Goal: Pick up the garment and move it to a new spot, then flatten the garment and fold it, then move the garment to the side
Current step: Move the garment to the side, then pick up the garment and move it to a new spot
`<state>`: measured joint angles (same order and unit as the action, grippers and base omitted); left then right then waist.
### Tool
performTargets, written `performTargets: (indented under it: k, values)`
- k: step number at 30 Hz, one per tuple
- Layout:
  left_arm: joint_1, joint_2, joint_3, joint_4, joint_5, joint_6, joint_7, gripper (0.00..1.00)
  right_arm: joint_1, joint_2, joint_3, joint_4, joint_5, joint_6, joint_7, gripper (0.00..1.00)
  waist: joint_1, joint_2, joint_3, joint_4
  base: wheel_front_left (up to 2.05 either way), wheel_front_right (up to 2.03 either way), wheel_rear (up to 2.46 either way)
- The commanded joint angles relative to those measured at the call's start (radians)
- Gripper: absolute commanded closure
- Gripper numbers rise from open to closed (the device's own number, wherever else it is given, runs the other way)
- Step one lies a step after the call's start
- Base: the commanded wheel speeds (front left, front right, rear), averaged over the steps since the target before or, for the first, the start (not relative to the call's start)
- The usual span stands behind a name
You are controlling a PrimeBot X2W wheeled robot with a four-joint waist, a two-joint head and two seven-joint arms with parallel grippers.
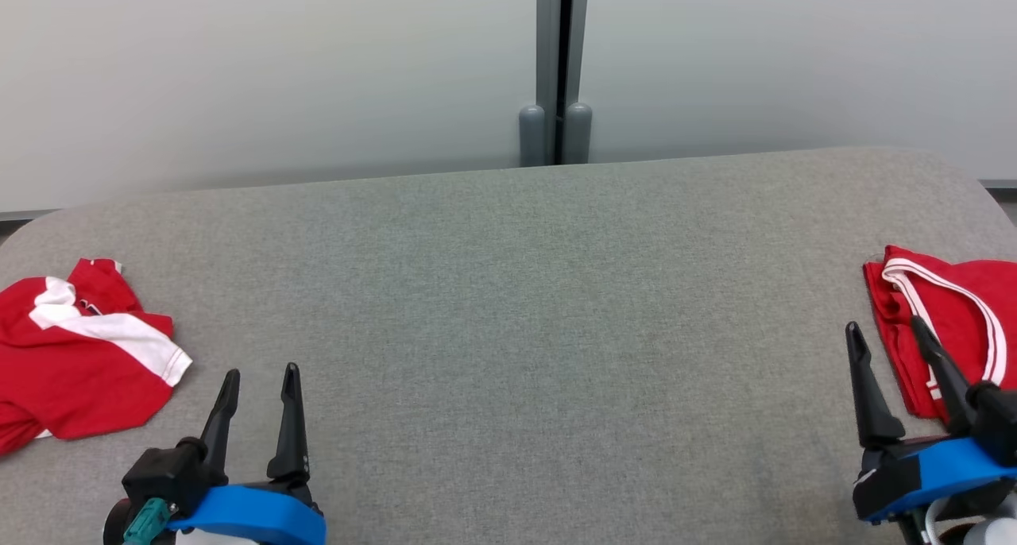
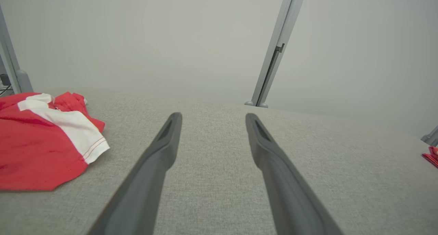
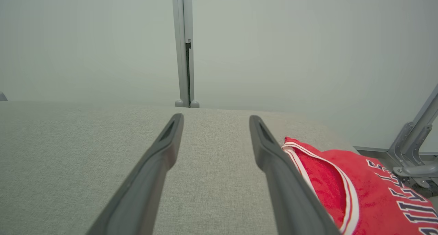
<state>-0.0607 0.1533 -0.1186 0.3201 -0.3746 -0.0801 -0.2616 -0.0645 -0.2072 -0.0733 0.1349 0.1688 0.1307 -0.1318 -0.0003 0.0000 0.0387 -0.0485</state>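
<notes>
Left claw [image 1: 261, 370] and right claw [image 1: 885, 324] hover above the table, jaws spread wide.

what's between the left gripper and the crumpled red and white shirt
Nothing visible. The left gripper is open above the grey table, and the shirt lies on the table just to its left. There is only bare table surface between them.

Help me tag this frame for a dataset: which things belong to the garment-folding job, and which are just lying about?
Job:
- folded red jersey with white trim
- open right end effector, at the jersey's edge
- open left end effector
- grey fabric tabletop

Lying about:
- crumpled red-and-white shirt, probably a separate garment
- grey upright post
</notes>
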Motion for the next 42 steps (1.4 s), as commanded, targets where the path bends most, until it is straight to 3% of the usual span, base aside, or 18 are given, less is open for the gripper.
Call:
performTargets:
  k: [1,7,16,32,42]
  values:
    - [0.013,-0.004,0.008,0.001,0.010,-0.005,-0.004,0.00,0.027,0.022,-0.003,-0.019,-0.006,0.000,-0.004,0.00,0.0003,0.0000,-0.007,0.008,0.00,0.00,0.00]
    - [0.041,-0.026,0.031,0.011,0.032,-0.014,-0.005,0.00,0.084,0.085,-0.008,-0.050,-0.016,0.000,-0.004,0.00,0.0003,0.0000,-0.035,0.041,0.00,0.00,0.00]
    - [0.033,-0.034,0.049,0.028,0.054,-0.031,-0.004,0.00,0.107,0.109,-0.010,-0.019,-0.010,0.000,-0.011,0.00,0.0003,0.0000,-0.044,0.050,0.00,0.00,0.00]
    - [0.015,-0.032,0.062,0.037,0.075,-0.041,-0.005,0.00,0.111,0.122,-0.003,0.006,0.001,0.000,-0.021,0.00,0.0003,0.0000,-0.037,0.045,0.00,0.00,0.00]
    - [0.009,-0.035,0.065,0.036,0.083,-0.043,-0.005,0.00,0.109,0.118,0.001,0.018,-0.001,0.000,-0.020,0.00,0.0003,0.0000,-0.031,0.110,0.00,0.00,0.00]
